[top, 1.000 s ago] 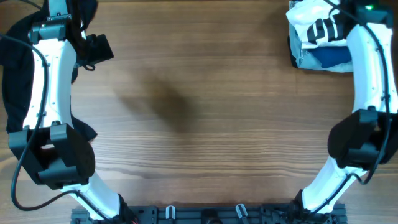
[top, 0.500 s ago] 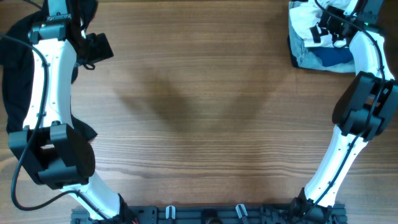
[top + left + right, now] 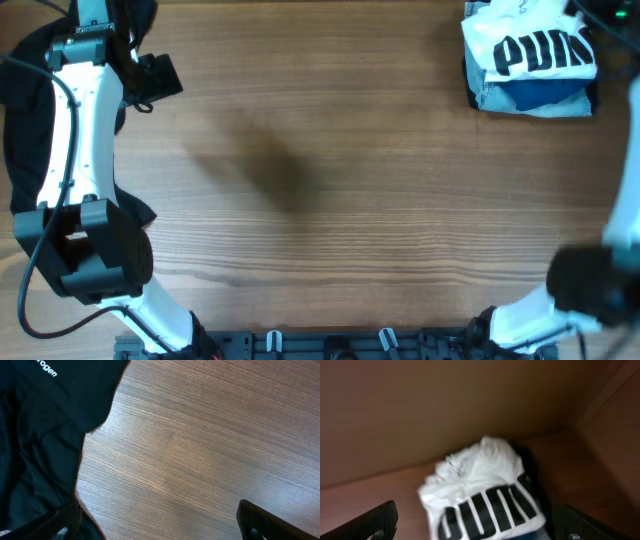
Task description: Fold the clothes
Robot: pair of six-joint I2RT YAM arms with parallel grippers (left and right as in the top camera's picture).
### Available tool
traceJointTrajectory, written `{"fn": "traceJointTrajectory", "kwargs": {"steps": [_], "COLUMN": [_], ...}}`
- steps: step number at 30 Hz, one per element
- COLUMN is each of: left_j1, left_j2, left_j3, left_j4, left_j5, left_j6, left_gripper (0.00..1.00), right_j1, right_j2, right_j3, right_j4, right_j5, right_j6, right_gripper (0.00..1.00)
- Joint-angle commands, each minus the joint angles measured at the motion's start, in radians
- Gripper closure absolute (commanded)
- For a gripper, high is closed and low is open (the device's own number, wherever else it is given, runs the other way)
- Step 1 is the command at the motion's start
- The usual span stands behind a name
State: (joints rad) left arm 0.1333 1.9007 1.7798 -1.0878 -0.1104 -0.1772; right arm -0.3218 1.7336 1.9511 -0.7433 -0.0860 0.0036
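A white T-shirt with black "PUMA" lettering (image 3: 527,48) lies bunched on top of a pile at the table's far right corner. It also shows in the right wrist view (image 3: 485,492), just beyond my right gripper (image 3: 485,531), which is open and empty and hangs above it. A black garment with small white text (image 3: 40,435) lies crumpled at the far left (image 3: 22,110), under my left arm. My left gripper (image 3: 160,530) is open and empty over bare wood beside the garment's edge. It shows in the overhead view (image 3: 150,78).
A blue garment (image 3: 540,95) lies under the white shirt in the pile. The wooden table (image 3: 330,200) spreads between the two arms. My right arm (image 3: 625,200) runs along the right edge of the overhead view.
My right arm has swung off the pile toward the right edge, uncovering the PUMA lettering. The left arm has not moved.
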Motion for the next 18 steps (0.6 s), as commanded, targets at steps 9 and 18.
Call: {"fn": "traceJointTrajectory", "kwargs": {"steps": [9,18], "left_j1": [0.006,0.006], "left_j2": [0.011,0.011], "left_j3": [0.006,0.006], "left_j4": [0.0,0.0], "left_j5": [-0.01,-0.01], "left_j6": [0.005,0.005], "left_gripper": [0.0,0.0], "right_j1": [-0.003,0.035], "right_j2": [-0.153,-0.216], "right_j3": [0.0,-0.001], "right_j4": [-0.085,-0.092], "right_j5": [-0.002,0.063], "right_j6": [0.05,-0.011], "right_gripper": [0.0,0.0]}}
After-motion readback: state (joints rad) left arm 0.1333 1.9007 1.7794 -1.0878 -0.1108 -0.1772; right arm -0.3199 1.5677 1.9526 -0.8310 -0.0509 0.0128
